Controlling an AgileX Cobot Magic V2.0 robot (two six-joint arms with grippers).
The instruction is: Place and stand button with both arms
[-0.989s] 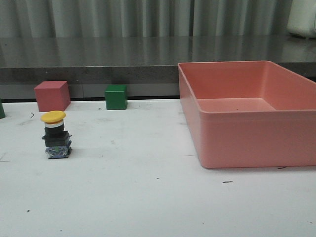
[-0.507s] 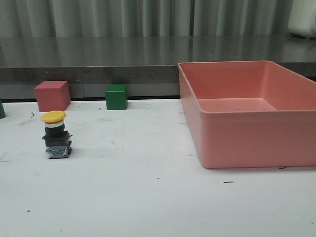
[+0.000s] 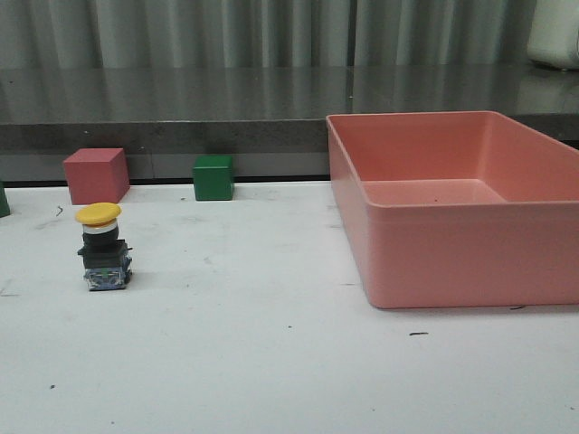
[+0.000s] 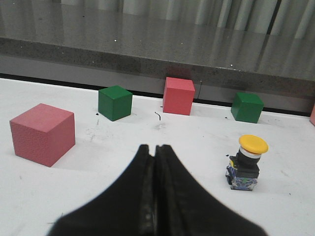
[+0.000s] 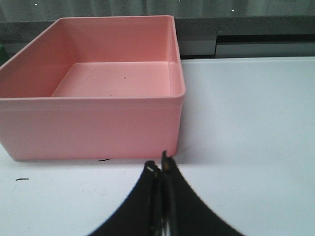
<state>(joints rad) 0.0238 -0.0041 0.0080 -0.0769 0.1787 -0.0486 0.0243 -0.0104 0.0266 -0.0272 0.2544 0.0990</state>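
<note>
In the front view, the button (image 3: 102,247) stands upright on the white table (image 3: 271,362) at about 9 o'clock from the middle of the scene, yellow cap on top, black base down. A red cube (image 3: 95,175) sits behind it at roughly 12 o'clock, and a green cube (image 3: 213,177) lies further off toward 1 o'clock. The pink bin (image 3: 452,208) fills the 3 o'clock side, well apart from the button, and looks bare inside.

Neither arm shows in the front view. In the wrist views, we see the left claw (image 4: 154,152) with its 2 fingers pressed together and nothing between them; the button appears beyond it, apart from the tips. The right claw (image 5: 160,169) is likewise closed on nothing, pointing toward the bin's near wall.

We judge the task essentially finished: the button is placed and standing, free of both claws. Nothing obvious is left beyond keeping the arms clear of it.
</note>
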